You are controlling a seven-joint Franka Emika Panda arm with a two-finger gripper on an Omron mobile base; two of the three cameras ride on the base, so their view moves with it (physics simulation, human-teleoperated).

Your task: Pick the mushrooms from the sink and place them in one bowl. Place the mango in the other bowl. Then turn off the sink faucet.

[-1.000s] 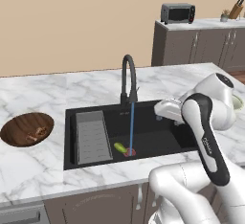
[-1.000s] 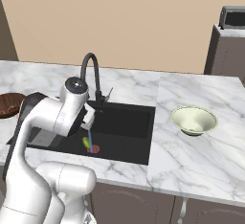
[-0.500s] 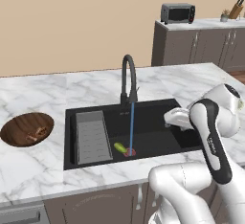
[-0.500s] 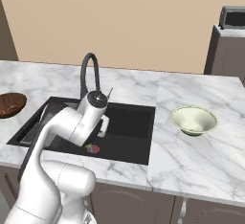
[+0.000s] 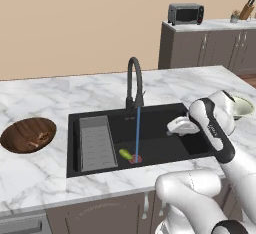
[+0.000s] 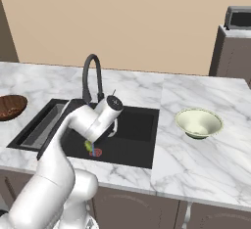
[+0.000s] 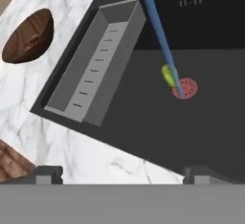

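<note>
mango (image 5: pixel 125 154) lies on the sink (image 5: pixel 165 150) floor just beside the red drain (image 5: pixel 135 158), water running from the faucet (image 5: pixel 134 80); brown bits sit in the wooden bowl (image 5: pixel 20 137), pale bowl (image 6: pixel 198 122) empty; gripper (image 7: pixel 122 173) hovers, fingers wide, nothing held

The light is even and bright, soft like any render, with no single lamp to be picked out. The marble counter (image 5: pixel 60 178) shows pale and clean, free of glare, while the sink (image 5: pixel 160 143) stays a flat matte black (its inner walls hardly told apart). Shadows are faint and soft-edged. The hand view looks coarser and slightly blurred; edges run straight, undistorted.
</note>
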